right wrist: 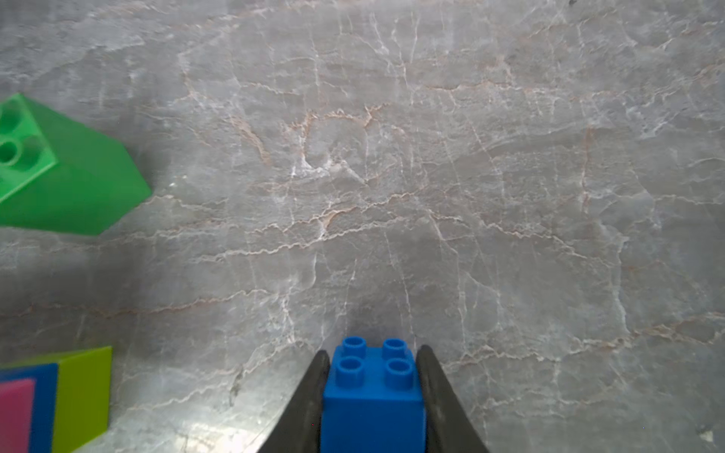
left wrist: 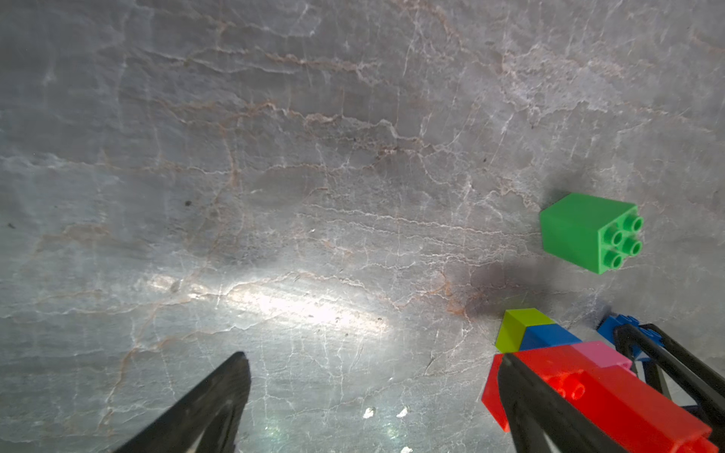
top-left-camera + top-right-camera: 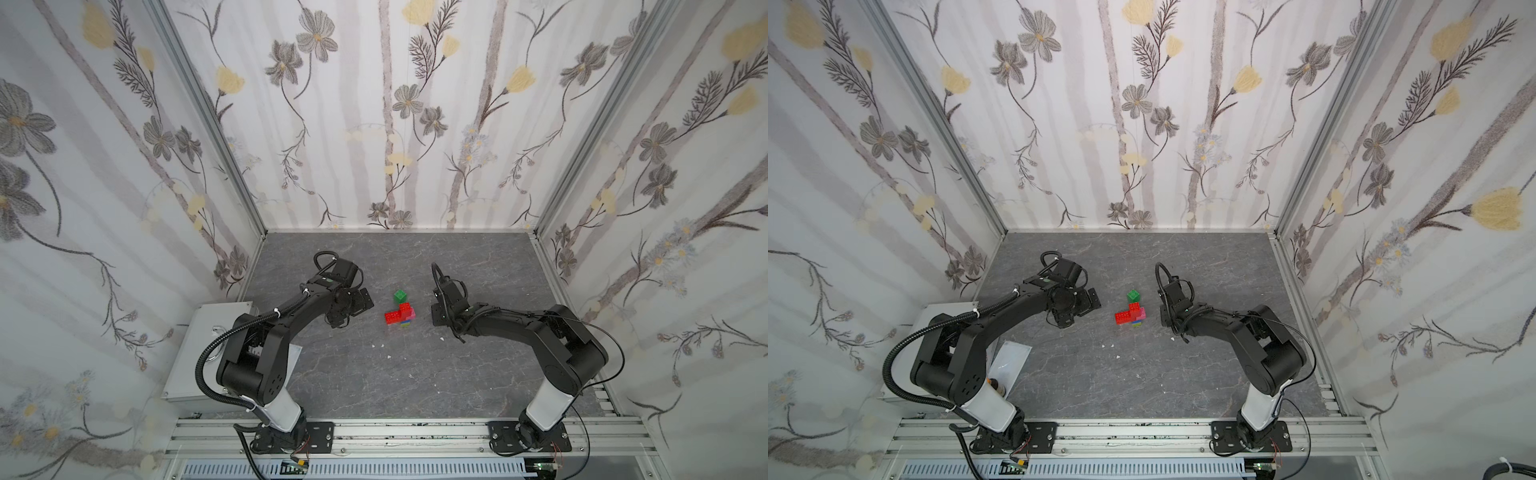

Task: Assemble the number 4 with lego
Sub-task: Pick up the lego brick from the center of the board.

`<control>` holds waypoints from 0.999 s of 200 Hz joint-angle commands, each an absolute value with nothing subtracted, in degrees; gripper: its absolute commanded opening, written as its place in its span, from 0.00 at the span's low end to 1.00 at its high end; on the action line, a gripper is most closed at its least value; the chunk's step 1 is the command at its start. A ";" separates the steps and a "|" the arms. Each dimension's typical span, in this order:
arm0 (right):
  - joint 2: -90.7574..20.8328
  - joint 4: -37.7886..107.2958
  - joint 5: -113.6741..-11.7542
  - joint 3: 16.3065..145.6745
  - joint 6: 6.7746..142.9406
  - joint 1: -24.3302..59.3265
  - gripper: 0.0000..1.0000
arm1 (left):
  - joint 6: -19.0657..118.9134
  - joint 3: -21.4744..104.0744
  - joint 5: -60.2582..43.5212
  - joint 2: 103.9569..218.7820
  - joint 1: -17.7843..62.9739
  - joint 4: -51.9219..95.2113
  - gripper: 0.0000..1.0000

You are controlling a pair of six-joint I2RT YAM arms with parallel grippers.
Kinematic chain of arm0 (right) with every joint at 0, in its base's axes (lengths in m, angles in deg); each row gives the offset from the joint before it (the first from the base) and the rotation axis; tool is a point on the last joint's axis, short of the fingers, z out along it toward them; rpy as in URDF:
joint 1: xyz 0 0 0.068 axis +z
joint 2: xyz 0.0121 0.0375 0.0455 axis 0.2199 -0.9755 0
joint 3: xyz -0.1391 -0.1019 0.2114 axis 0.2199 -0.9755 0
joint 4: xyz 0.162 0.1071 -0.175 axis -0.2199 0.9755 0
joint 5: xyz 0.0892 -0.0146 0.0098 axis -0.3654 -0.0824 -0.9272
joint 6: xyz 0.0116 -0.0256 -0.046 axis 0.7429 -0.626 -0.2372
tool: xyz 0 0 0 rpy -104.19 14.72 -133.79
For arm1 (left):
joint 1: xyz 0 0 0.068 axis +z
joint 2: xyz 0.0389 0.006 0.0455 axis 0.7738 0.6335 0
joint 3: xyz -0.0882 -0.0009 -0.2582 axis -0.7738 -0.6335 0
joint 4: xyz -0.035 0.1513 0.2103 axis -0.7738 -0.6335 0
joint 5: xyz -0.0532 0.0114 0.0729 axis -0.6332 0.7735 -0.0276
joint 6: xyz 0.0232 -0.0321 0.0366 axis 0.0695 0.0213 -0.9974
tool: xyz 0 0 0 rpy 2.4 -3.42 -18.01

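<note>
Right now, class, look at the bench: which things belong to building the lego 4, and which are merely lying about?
For the job:
- part-built brick figure
- loose dark green brick
- blue brick, held in the right gripper

Lying about:
- grey metal box
- clear plastic sheet
- white scraps on the table

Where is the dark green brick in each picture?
Top view: dark green brick mid-table, just behind the joined bricks.
Top view: same spot.
Left wrist: dark green brick beyond the lime brick, apart from it.
Right wrist: partly cut off, beyond the lime brick.
Shared landmark: the lime brick.
</note>
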State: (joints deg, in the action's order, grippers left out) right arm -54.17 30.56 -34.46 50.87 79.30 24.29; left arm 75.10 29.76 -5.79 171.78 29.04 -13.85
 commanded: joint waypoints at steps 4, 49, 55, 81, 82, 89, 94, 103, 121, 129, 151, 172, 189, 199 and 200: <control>-52.08 16.03 -33.39 41.04 78.72 25.57 0.33 | 76.03 28.94 -4.98 171.55 29.07 -13.17 1.00; -50.39 8.14 -36.83 31.05 81.28 27.27 0.46 | 76.47 27.98 -3.90 171.12 28.59 -13.39 1.00; -49.39 8.02 -37.58 30.53 81.29 27.45 0.48 | 76.52 27.83 -3.73 171.02 28.47 -13.40 1.00; -42.58 10.40 -38.87 28.80 82.03 27.92 0.63 | 76.65 27.67 -3.53 170.89 28.29 -13.39 1.00; -42.24 10.70 -38.99 28.78 82.10 27.91 0.63 | 76.65 27.68 -3.57 170.87 28.29 -13.39 1.00; -40.13 13.17 -40.03 29.22 82.40 27.82 0.68 | 76.65 27.78 -3.61 170.88 28.28 -13.44 1.00; -38.85 15.59 -40.80 29.98 82.75 27.67 0.71 | 76.57 27.91 -3.61 170.91 28.28 -13.39 1.00; -35.90 21.18 -42.02 32.37 83.70 27.21 0.75 | 76.47 28.08 -3.61 170.95 28.28 -13.48 1.00; -34.17 32.13 -45.57 37.61 84.79 25.15 0.78 | 76.17 28.83 -3.67 171.22 28.26 -13.56 1.00; -34.67 36.18 -47.74 39.73 85.22 23.66 0.79 | 76.06 28.96 -3.82 171.24 28.24 -13.56 1.00; -39.45 49.16 -52.71 46.55 84.93 19.67 0.79 | 75.68 28.76 -4.95 170.41 28.28 -12.25 1.00; -44.55 59.72 -51.30 54.52 82.41 18.87 0.79 | 75.10 27.55 -6.56 168.71 28.24 -9.53 1.00; -48.31 65.89 -50.53 60.28 80.68 18.76 0.76 | 75.06 26.49 -7.55 167.61 28.28 -7.55 1.00; -49.92 67.61 -50.05 62.57 80.52 18.68 0.72 | 74.98 26.46 -7.64 167.37 28.28 -7.32 1.00; -50.04 67.74 -49.90 62.76 80.55 18.63 0.72 | 74.94 26.46 -7.64 167.39 28.28 -7.37 1.00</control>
State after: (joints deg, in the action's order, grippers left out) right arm -47.02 55.85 -50.07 57.80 82.66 18.98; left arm 75.16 26.94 -6.69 168.26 28.24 -10.33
